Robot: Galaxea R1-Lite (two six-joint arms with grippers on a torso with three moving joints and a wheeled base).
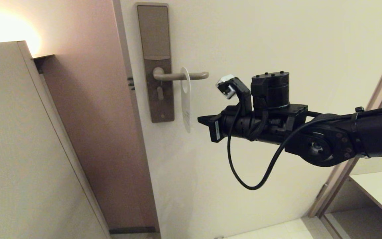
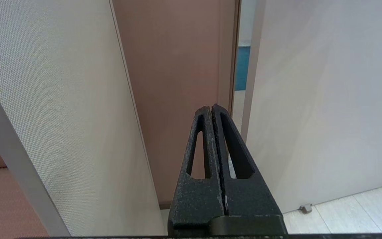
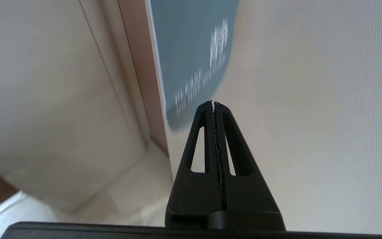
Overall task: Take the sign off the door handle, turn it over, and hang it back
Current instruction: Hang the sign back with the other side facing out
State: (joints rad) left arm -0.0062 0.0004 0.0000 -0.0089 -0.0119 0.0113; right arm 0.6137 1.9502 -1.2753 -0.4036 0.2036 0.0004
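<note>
The sign hangs by its oval hole on the door handle, a slim bronze-grey lever on a tall backplate. In the head view the sign shows nearly edge-on and looks white. In the right wrist view its teal side with white lettering faces the camera. My right gripper is shut and empty, level with the sign's lower end, just to its right and a little apart from it; it also shows in the right wrist view. My left gripper is shut and empty, low down, out of the head view.
The cream door fills the middle. A brown door frame and a beige textured panel stand to the left. Another frame and a shelf lie at the right. A small door stop sits on the floor.
</note>
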